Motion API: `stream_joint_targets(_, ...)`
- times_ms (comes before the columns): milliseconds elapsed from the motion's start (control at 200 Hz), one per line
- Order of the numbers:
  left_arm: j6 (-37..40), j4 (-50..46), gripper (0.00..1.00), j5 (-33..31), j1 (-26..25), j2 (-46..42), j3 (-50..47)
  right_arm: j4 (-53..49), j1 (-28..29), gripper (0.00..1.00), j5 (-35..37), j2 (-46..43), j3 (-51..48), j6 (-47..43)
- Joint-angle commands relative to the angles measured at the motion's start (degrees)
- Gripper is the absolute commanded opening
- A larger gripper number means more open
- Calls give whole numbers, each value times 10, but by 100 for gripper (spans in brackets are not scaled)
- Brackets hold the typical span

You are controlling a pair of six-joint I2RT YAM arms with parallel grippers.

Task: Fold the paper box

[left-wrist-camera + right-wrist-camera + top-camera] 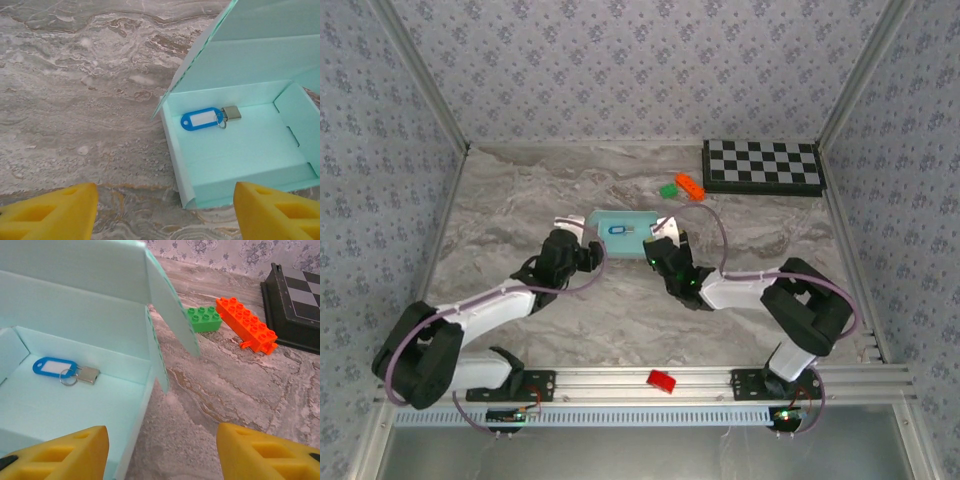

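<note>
**Walls up, lid left to close**

On the marble table [520,200] the paper box [638,245] had its base and side walls formed. Its lid leaned open at the back with flaps loose, so closing and tucking remained. The left gripper [165,210] at the box's left corner and the right gripper [162,450] at its right wall both had their fingers spread, holding nothing. An orange brick [246,325] lay right of the box, and a blue key tag [202,119] lay inside.

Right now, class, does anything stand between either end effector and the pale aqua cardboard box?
Nothing visible does. The left end effector and right end effector sit at opposite sides of the pale aqua cardboard box.
</note>
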Motion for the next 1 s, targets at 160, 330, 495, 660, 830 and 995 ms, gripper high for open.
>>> stream_joint_targets(160, 8, -88, 73, -47, 16, -85, -11, -55, 2, 61, -4, -60, -39, 21)
stream_joint_targets(330, -35, -141, 73, -50, 70, -105, 18, -101, -18, 61, -13, -78, -43, 38)
stream_joint_targets(495, -56, -159, 73, -56, 111, -102, 47, -158, -48, 60, -34, -92, -29, 48)
stream_joint_targets(660, -31, -165, 72, 21, 148, -64, 91, -191, -73, 59, -75, -104, -9, 39)
stream_joint_targets(830, 39, -181, 73, 133, 182, -31, 135, -217, -124, 58, -207, -124, 14, 5)
stream_joint_targets(995, 130, -167, 81, 289, 231, -13, 141, -201, -185, 58, -372, -143, 13, -60)
